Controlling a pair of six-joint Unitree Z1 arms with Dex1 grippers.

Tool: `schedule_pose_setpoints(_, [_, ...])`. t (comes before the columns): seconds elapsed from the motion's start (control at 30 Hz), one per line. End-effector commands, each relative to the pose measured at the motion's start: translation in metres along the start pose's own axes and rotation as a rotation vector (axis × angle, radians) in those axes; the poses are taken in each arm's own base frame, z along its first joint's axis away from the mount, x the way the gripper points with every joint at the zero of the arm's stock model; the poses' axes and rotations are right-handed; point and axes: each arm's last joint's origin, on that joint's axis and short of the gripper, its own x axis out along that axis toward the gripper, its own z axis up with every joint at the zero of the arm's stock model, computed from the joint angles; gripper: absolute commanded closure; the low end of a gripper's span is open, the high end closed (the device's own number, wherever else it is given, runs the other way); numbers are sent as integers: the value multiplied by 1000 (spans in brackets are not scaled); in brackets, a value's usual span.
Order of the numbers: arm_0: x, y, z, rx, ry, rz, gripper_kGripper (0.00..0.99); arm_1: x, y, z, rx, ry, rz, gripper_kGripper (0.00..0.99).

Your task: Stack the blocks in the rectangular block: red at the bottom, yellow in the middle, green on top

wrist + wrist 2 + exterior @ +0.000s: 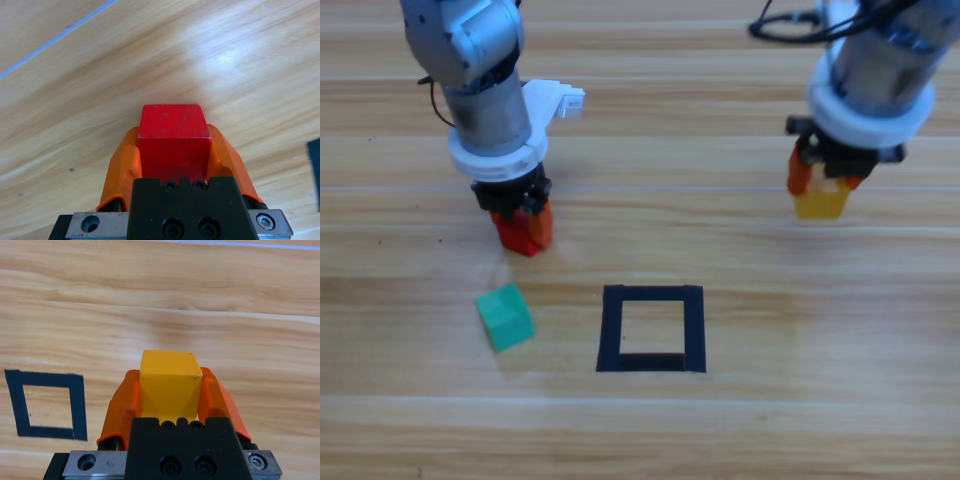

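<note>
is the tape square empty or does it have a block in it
Empty: the tape square encloses only bare wood; no cube lies inside it.

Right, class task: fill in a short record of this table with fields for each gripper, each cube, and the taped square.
left gripper: shut on the red cube, left of the taped square
right gripper: shut on the yellow cube, upper right of the square
green cube: lying free on the table, left of the square
taped square: no cube inside it
stack: not yet begun
</note>
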Motion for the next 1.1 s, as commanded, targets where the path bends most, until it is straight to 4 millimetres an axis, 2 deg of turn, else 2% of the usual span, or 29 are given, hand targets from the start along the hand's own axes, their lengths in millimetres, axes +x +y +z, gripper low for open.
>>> schedule_pose_setpoints(0.03, [-12,-4,0,-29,-25,-95,955,-53,-2,-24,-51,-38,25,990])
schedule_pose_setpoints(0.23, [-52,-7,-20,-94,-90,-203,956,-44,-1,-27,-61,17,23,990])
schedule_pose_setpoints(0.3, [-48,-9,-10,-74,-78,-221,959,-41,0,-28,-66,30,23,990])
schedule_pose_setpoints(0.33, [-48,-14,-6,-75,-65,-171,990,-40,0,-28,-67,34,26,990])
schedule_pose_setpoints(0.43, [-45,-40,8,-53,-34,-35,990,-39,1,-28,-72,46,38,990])
schedule_pose_setpoints(0.53, [-34,-58,12,-34,-11,22,990,-38,2,-29,-80,54,43,990])
schedule_pose_setpoints(0.67, [-18,-82,16,-44,46,15,990,-38,1,-30,-91,63,49,990])
schedule_pose_setpoints(0.83, [-28,-106,14,-92,22,1,990,-37,2,-30,-99,73,56,990])
schedule_pose_setpoints(1.1, [-36,-130,5,-171,18,37,990,-36,2,-32,-112,87,64,990])
